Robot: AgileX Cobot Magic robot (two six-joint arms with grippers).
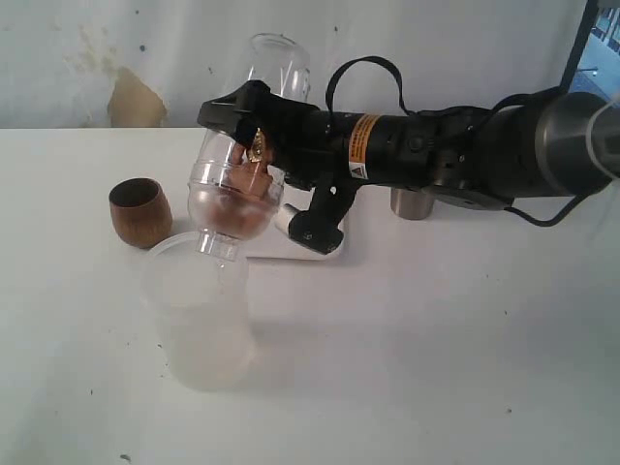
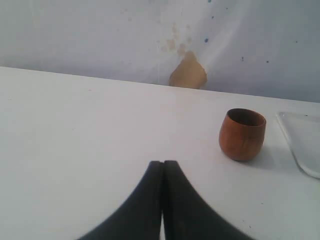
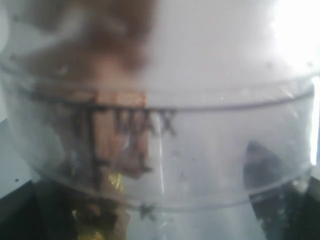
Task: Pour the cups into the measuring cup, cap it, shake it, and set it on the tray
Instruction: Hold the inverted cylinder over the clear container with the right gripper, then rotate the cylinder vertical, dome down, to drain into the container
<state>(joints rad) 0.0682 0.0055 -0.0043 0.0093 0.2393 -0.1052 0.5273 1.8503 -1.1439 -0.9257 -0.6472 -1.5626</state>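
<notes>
Measuring cup (image 1: 225,184): clear hard plastic, tipped upside down in mid-air at centre-left of the exterior view. Its rounded dome end narrows to a small neck that points down and meets the rim of the frosted tub (image 1: 199,310). My right gripper (image 1: 271,170) is clamped on it, with black jaws spread wide across the body, one above and one below. Brownish, copper-coloured stuff is piled in the dome; I can't tell what it is. In the right wrist view the wall of the cup fills the frame, with "MAX" (image 3: 145,122) printed in black beside a vertical scale line. Other marks there are too blurred to read. The tub is translucent, milky, wider than the neck and stands upright on the white table (image 1: 436,368); its contents are unclear. The tray (image 1: 274,254) is white with a low rim and lies flat just behind the tub under my right arm, mostly covered. The wooden cup (image 1: 140,211) is dark brown, rounded and smooth-grained, upright just left of the tub; its interior is dark. The steel tumbler (image 1: 411,203) is brushed metal; only its lower part shows behind my right arm. There is an orange-yellow sticker (image 1: 363,145) on the arm, print too small to read. My left gripper (image 2: 162,167) has black curved fingers pressed together, holding nothing, well above the bare table with the wooden cup beyond it.
</notes>
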